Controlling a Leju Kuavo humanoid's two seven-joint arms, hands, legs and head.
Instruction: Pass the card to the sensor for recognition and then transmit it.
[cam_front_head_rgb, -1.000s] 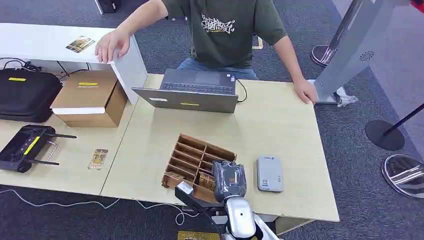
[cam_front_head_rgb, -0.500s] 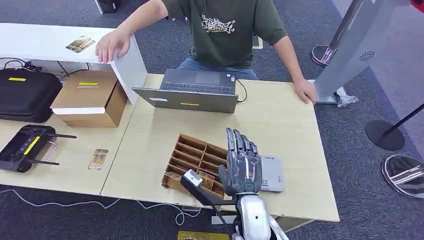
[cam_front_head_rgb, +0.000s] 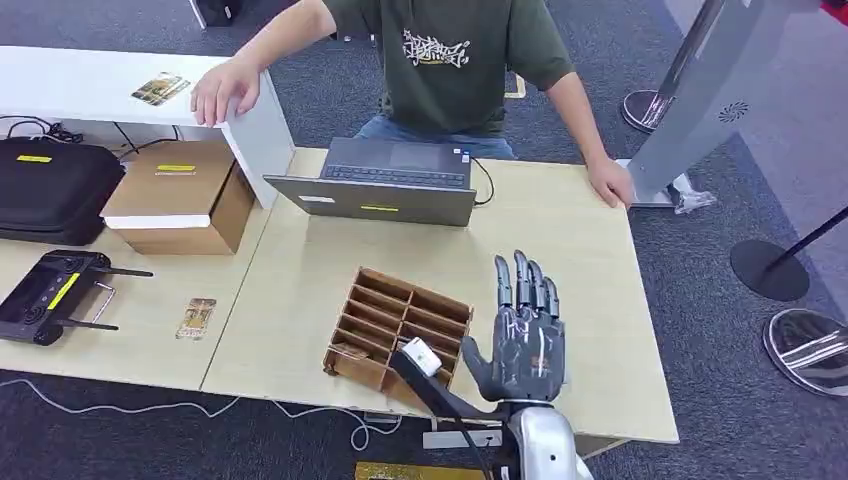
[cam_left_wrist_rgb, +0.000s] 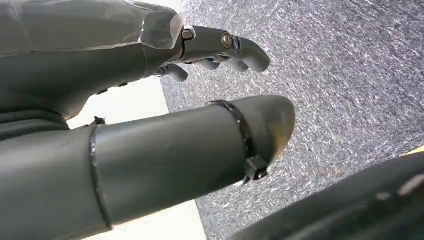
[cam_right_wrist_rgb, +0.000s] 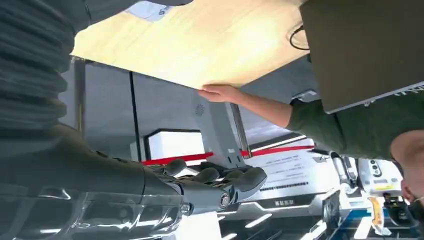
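Right hand (cam_front_head_rgb: 525, 345) is raised over the near right part of the light wooden table (cam_front_head_rgb: 560, 230). Its palm faces away from the robot, its fingers are straight and spread, and it holds nothing. Left hand (cam_left_wrist_rgb: 150, 115) hangs over grey carpet with the thumb out and the fingers loosely bent, and there is nothing in it.

Just left of the right hand, apart from it, sits the brown wooden compartment tray (cam_front_head_rgb: 398, 322). Something flat lies in its near-left slot, too small to tell whether it is a card. A small patterned card (cam_front_head_rgb: 196, 317) lies flat on the adjoining left table, well apart from the right hand and left of the tray. Another patterned card (cam_front_head_rgb: 160, 88) lies on the white shelf at far left, near the person's hand (cam_front_head_rgb: 226, 90).

The right wrist view shows a pale grey flat device (cam_right_wrist_rgb: 145, 9) on the tabletop close to the hand.

Further out, a grey open laptop (cam_front_head_rgb: 385, 180) stands at the far edge of the table, with a person in a dark green T-shirt (cam_front_head_rgb: 450, 60) behind it. Their other hand (cam_front_head_rgb: 610, 183) rests on the far right corner of the table, beside a tall grey kiosk stand (cam_front_head_rgb: 700, 100).

On the left table are a brown cardboard box (cam_front_head_rgb: 180, 195), a black soft case (cam_front_head_rgb: 50, 190) and a black handheld controller (cam_front_head_rgb: 50, 295).
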